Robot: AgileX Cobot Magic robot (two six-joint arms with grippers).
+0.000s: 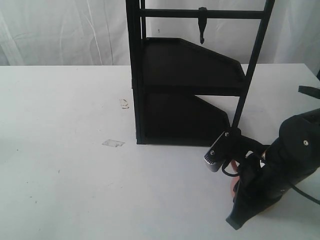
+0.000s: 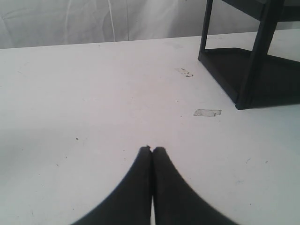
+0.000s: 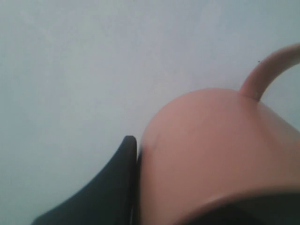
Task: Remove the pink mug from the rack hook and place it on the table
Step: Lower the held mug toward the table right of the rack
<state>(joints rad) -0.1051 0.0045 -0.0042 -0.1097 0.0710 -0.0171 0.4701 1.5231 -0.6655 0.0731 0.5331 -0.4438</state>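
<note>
The pink mug (image 3: 211,150) fills the right wrist view, its loop handle (image 3: 267,70) pointing away over the white table (image 3: 93,70). My right gripper (image 3: 138,146) is shut on the mug's wall, with one black finger (image 3: 123,173) pressed on the outside and the other hidden. In the exterior view the right arm (image 1: 280,170) hangs low at the front right, with only a pink sliver of the mug (image 1: 231,187) showing. The rack hook (image 1: 202,25) on the top crossbar is bare. My left gripper (image 2: 152,150) is shut on nothing, high over the table (image 2: 93,93).
The tall black two-shelf rack (image 1: 185,100) stands mid-table, just behind the right arm; its foot (image 2: 253,75) shows in the left wrist view. A scrap of clear tape (image 1: 113,143) lies to the rack's left. White curtains hang behind the table.
</note>
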